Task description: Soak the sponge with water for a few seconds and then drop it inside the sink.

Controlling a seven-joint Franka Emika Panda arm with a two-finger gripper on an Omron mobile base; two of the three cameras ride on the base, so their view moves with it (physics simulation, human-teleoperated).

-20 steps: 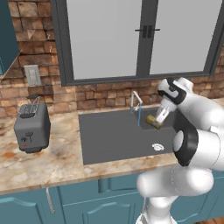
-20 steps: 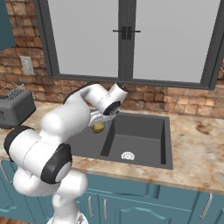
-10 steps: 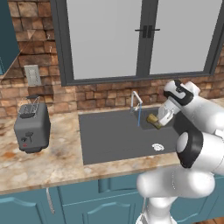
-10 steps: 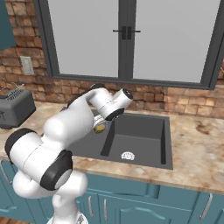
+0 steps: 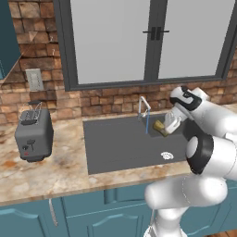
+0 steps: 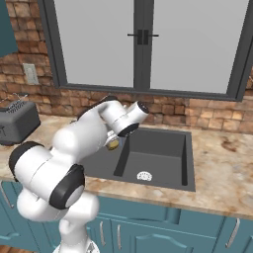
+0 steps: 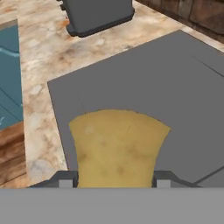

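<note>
A mustard-yellow sponge (image 5: 160, 126) hangs over the right half of the dark grey sink (image 5: 115, 148), with my gripper (image 5: 166, 125) shut on it. A thin pale-blue stream of water (image 5: 147, 123) falls from the silver faucet (image 5: 143, 105), just left of the sponge. In the hand view the sponge (image 7: 116, 146) sits between my two fingertips (image 7: 64, 180), above the sink floor (image 7: 144, 83). From the right base view, the sponge (image 6: 112, 145) peeks out from under my forearm, over the sink (image 6: 163, 148).
A grey toaster (image 5: 33, 134) stands on the marble counter (image 5: 55, 171) left of the basin. The white round drain (image 5: 166, 155) lies at the basin's front right. A brick wall and window rise behind the faucet. Teal cabinet fronts run below the counter.
The wrist has turned and the sponge has dipped slightly beside the stream. The grip is unchanged and the base has not moved.
</note>
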